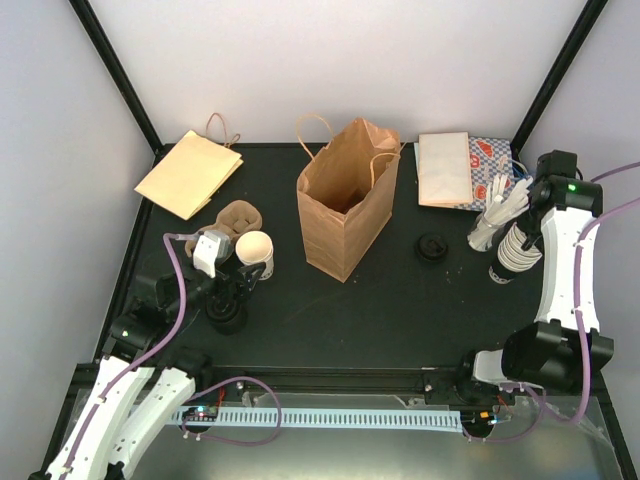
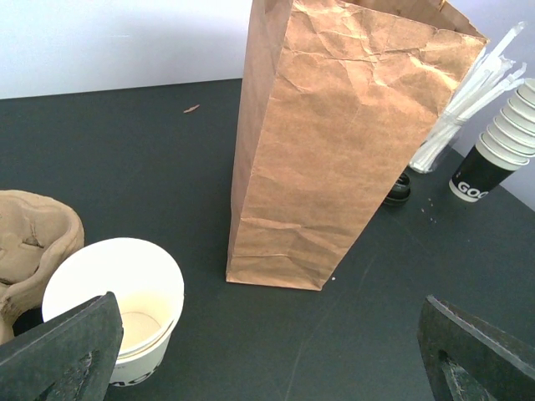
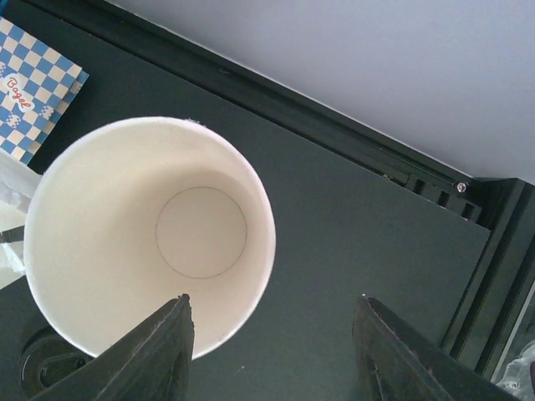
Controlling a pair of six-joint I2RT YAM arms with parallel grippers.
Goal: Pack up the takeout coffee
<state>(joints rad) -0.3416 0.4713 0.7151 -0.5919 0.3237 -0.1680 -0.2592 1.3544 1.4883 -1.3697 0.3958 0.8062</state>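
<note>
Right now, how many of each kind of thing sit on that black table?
Brown paper bags: 2 (upright bag, flat bag)
Single white cup: 1
Cup stack: 1
Cardboard carrier: 1
Black lid: 1
Straw bundle: 1
Flat packets: 2 (white packet, checkered packet)
Total: 9

takeout coffee (image 2: pixel 117 288) base cropped, carrier (image 2: pixel 29 242) cut off

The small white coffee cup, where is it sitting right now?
In the top view, the small white cup stands upright on the left of the table, right next to the brown cup carrier and left of the open paper bag.
</note>
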